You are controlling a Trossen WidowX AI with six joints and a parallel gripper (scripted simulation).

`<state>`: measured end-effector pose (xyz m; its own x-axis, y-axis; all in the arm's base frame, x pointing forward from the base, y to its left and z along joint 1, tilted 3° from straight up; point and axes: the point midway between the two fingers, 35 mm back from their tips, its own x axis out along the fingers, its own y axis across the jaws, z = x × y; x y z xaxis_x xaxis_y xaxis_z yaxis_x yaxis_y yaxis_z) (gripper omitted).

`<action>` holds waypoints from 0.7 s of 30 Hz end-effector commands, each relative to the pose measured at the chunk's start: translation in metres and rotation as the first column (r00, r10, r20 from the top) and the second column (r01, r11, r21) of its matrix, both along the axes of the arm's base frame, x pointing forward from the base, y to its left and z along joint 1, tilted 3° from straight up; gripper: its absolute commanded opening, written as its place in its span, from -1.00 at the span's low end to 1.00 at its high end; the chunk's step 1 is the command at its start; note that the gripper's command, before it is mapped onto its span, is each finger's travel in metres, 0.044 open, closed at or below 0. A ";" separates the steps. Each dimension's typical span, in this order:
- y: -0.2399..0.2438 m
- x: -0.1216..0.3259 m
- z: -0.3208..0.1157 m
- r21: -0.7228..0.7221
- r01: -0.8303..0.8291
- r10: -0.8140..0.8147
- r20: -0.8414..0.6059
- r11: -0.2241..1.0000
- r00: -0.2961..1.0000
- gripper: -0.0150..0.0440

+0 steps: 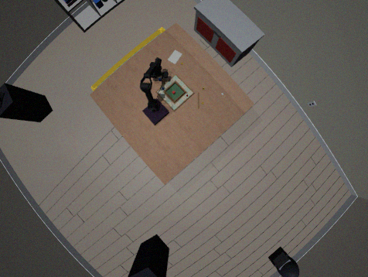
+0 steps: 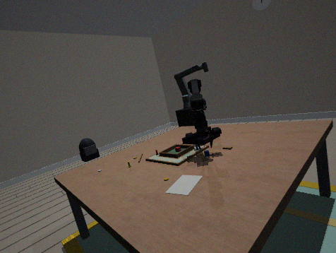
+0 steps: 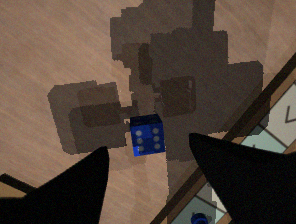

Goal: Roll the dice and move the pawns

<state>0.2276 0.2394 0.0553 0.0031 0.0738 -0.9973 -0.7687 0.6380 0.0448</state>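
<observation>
Wrist view: we see the blue die (image 1: 159, 80) (image 2: 207, 153) (image 3: 147, 136) on the table just outside the game board (image 1: 175, 107) (image 2: 166, 161) (image 3: 281, 120), on the side where the blue pawn (image 1: 163, 88) (image 2: 198, 147) (image 3: 199, 218) stands. Our gripper (image 1: 165, 75) (image 2: 205, 145) (image 3: 149, 146) hangs above it, fingers well parted, nothing held. The die appears between the two fingertips, roughly centred, with the board's edge running diagonally past the finger at picture right. Being a cube, it has no long axis; its sides look nearly square to the fingers.

The red die (image 1: 174, 92) (image 2: 178, 149) lies within the board, in the tray (image 1: 180, 86) (image 2: 177, 155); the red pawn (image 1: 187, 95) (image 2: 157, 152) stands on the board.

We judge the coming move to be mostly straight down, then a pinch; drifting boardward could bring a finger onto the board's edge.
</observation>
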 end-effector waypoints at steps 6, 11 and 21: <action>0.000 -0.001 -0.015 -0.006 0.004 -0.004 -0.001 1.000 1.000 0.44; 0.000 -0.001 -0.023 -0.006 0.004 -0.004 -0.001 1.000 1.000 0.44; 0.000 -0.001 -0.031 -0.006 0.004 -0.004 -0.001 1.000 1.000 0.17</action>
<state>0.2270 0.2409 0.0259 0.0016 0.0723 -0.9974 -0.7687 0.6380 0.0450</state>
